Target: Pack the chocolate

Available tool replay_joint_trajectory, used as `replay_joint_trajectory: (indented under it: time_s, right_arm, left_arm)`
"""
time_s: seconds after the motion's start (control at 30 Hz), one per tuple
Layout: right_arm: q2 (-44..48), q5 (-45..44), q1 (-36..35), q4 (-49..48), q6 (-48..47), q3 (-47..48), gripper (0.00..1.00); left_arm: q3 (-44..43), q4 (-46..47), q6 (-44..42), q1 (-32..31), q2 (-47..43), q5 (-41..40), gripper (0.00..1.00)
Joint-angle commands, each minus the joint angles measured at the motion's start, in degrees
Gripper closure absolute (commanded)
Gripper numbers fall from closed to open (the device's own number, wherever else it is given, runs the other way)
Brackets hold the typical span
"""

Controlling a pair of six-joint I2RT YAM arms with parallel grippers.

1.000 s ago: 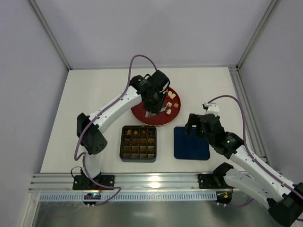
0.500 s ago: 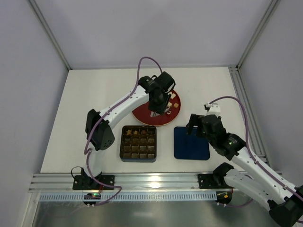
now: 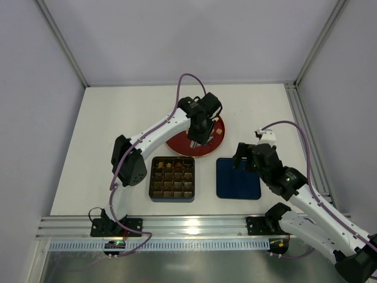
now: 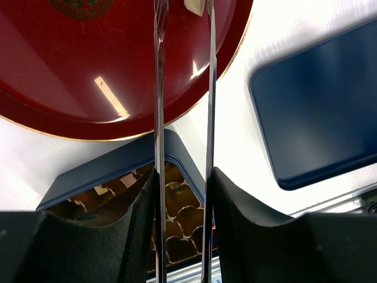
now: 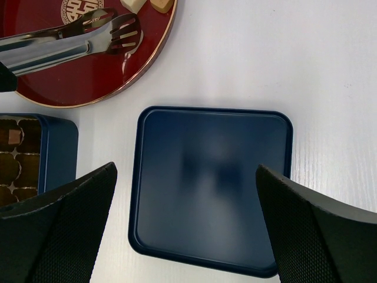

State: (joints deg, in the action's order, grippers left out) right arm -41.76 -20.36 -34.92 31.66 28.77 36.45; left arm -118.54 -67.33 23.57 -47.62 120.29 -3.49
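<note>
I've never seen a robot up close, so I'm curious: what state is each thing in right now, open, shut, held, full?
Left pincer: shut on the tongs.
Right pincer: open, holding nothing, above the lid.
Tongs: held over the plate, tips slightly apart.
Box: open, partly filled.
Lid: off, lying flat beside the box.
Plate: mostly bare.
Chocolate: a few pieces at the plate's edge, others in the box.

Chocolate (image 3: 172, 175): tiny cubes, mostly tan and light brown, seated upright in grid cells of dark blue box (image 3: 154, 194), just nearside of red plate (image 3: 177, 143). Two loose pieces lying on red plate's far-right part, close together: cream-white piece (image 5: 134, 5) and tan piece (image 5: 162, 5), both partly cropped.
</note>
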Motion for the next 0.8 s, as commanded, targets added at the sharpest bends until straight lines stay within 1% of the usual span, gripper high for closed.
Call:
replay_joint_trajectory:
  time_s: [0.0, 0.33, 0.37, 0.6, 0.67, 0.77]
  right_arm:
    - [0.8, -1.1, -0.2, -0.5, -0.7, 2.3, 0.00]
    - [0.7, -1.4, -0.2, -0.5, -0.4, 2.0, 0.00]
    - [0.7, -1.4, -0.2, -0.5, -0.4, 2.0, 0.00]
    - [1.0, -1.7, -0.2, -0.1, -0.2, 1.8, 0.00]
    - [1.1, -1.8, -0.2, -0.1, -0.1, 1.7, 0.00]
    - [1.0, -1.8, -0.2, -0.3, -0.2, 1.7, 0.00]
  left_arm:
    - [-2.7, 0.7, -0.5, -0.3, -0.1, -0.6, 0.60]
    - [-2.9, 0.6, -0.8, -0.8, 0.7, -0.5, 0.61]
    - [-2.9, 0.7, -0.8, -0.8, 0.9, -0.5, 0.63]
    - [-2.9, 0.6, -0.8, -0.9, 1.0, -0.3, 0.68]
    - [-2.8, 0.4, -0.9, -0.9, 0.9, -0.4, 0.71]
    - [-2.5, 0.4, -1.1, -0.9, -0.1, -1.1, 0.73]
